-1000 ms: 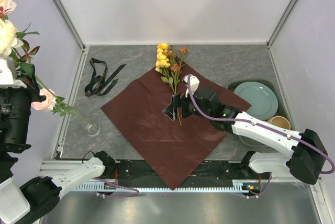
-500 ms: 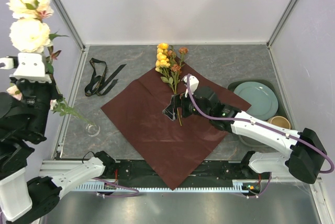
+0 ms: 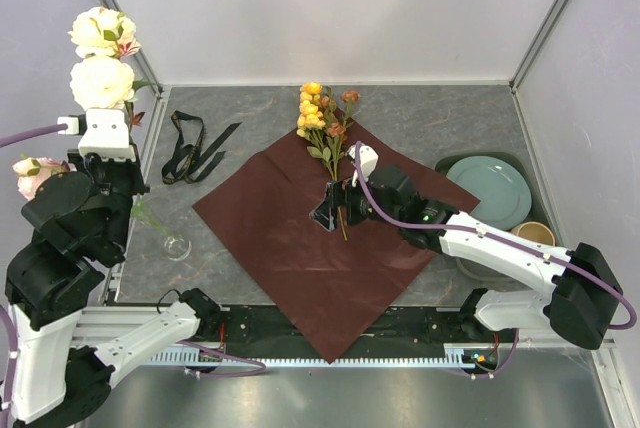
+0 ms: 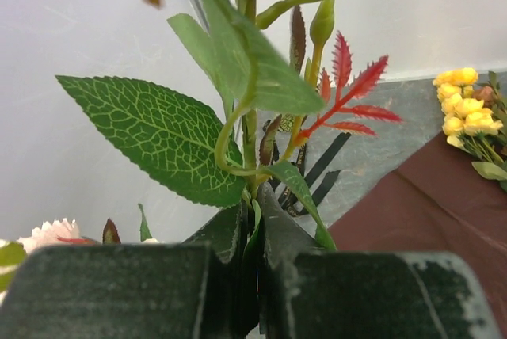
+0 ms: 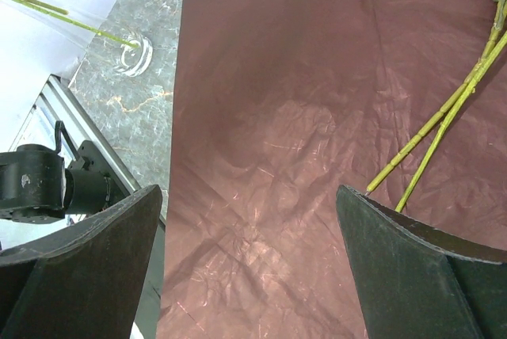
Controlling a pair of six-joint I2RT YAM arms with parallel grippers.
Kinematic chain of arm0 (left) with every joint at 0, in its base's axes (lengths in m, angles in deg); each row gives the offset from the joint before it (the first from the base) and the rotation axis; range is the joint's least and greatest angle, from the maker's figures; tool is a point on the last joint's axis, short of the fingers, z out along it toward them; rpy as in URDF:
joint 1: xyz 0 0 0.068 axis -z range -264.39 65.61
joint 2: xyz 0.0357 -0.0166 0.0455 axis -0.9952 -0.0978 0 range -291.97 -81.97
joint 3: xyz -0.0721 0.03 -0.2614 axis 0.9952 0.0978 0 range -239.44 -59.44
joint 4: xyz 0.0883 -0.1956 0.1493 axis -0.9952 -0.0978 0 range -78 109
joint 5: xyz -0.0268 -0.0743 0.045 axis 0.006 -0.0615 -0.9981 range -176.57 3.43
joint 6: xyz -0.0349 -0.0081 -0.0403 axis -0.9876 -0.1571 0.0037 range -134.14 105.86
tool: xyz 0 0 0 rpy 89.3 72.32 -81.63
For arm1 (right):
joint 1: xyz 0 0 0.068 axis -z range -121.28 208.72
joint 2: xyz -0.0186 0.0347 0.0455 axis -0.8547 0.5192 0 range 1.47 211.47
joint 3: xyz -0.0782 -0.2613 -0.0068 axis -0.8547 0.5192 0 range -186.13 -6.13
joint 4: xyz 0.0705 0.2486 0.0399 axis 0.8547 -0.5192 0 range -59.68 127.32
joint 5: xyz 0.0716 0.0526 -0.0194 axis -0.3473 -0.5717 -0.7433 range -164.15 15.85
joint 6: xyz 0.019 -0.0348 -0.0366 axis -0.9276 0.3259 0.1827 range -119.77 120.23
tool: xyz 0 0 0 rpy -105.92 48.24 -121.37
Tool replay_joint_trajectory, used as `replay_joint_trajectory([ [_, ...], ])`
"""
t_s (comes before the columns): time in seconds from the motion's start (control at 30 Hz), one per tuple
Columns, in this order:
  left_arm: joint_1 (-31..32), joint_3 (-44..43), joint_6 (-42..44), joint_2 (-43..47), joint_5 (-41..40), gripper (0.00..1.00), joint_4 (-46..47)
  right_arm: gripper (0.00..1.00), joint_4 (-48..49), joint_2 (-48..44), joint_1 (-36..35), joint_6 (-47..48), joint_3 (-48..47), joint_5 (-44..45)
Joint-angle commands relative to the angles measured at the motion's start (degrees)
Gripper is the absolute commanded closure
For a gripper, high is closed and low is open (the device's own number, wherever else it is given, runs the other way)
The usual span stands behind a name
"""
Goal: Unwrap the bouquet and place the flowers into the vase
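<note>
We take the maroon paper (image 3: 300, 248) as our mark; it lies open and flat on the grey table (image 3: 430, 118), one corner hanging over the near edge.

Well off the paper's left side, and high above the table, the left claw (image 4: 255, 220) is pinched tight on a bunch of green stems. Above it rise two cream roses (image 3: 100, 58), with broad leaves and a red sprig close to the camera. A pink rose (image 3: 35, 173) hangs further left. From this bunch one thin stem slants down to the vase (image 3: 177, 246), which stands just beside the paper's left corner – the stem's end sits down inside it.

The right claw (image 3: 335, 206) hangs over the paper's upper middle, spread wide with nothing between its fingers. The yellow flowers (image 3: 318, 118) and a rust bloom lie across the paper's far corner, heads on the table, stems running back onto the paper towards that claw. Whether it touches them we cannot tell.

A black ribbon (image 3: 190, 148) lies loose beyond the paper's upper-left edge. To the paper's right sit a green plate (image 3: 490, 191) and a beige mug (image 3: 535, 235).
</note>
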Motion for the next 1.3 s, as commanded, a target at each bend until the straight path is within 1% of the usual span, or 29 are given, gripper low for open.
replay_joint_trajectory([
  [0.0, 0.3, 4.3, -1.5, 3.1, -5.9, 0.98, 7.8, 0.02, 2.3, -1.0, 0.2, -0.5, -1.9, -0.6],
  [0.03, 0.3, 5.0, -1.2, 3.7, -6.3, 0.98, 9.7, 0.02, 2.3, -1.0, 0.2, -0.6, -1.9, -0.5],
  [0.13, 0.3, 8.6, -1.1, 5.2, -8.5, 0.98, 11.5, 0.02, 2.3, -0.8, 0.2, -0.7, -2.0, -0.7],
  [0.4, 0.3, 14.0, 1.4, 7.3, -13.2, 0.98, 14.6, 0.02, 2.2, -0.5, 0.2, -0.9, -2.2, -1.2],
  [0.63, 0.3, 20.1, 1.3, 9.6, -15.7, 0.98, 17.4, 0.02, 2.2, -0.2, 0.2, -1.0, -2.2, -1.0],
  [0.73, 0.3, 23.5, 2.0, 10.1, -17.2, 0.98, 19.7, 0.02, 2.1, -0.2, 0.2, -1.1, -1.9, -1.0],
  [0.8, 0.3, 26.2, 4.7, 11.0, -18.5, 0.98, 23.5, 0.02, 2.0, -0.2, 0.2, -1.0, -1.8, -1.0],
  [0.97, 0.3, 29.8, 7.8, 13.0, -18.2, 0.98, 29.0, 0.02, 1.8, -0.4, 0.2, -0.7, -1.7, -0.9],
  [1.1, 0.3, 32.4, 7.4, 15.6, -16.4, 0.98, 31.9, 0.02, 1.8, -0.7, 0.3, -0.7, -1.5, -1.0],
  [1.27, 0.3, 34.6, 5.9, 15.9, -19.4, 0.98, 31.9, 0.02, 1.7, -0.9, 0.2, -0.4, -1.2, -0.9],
])
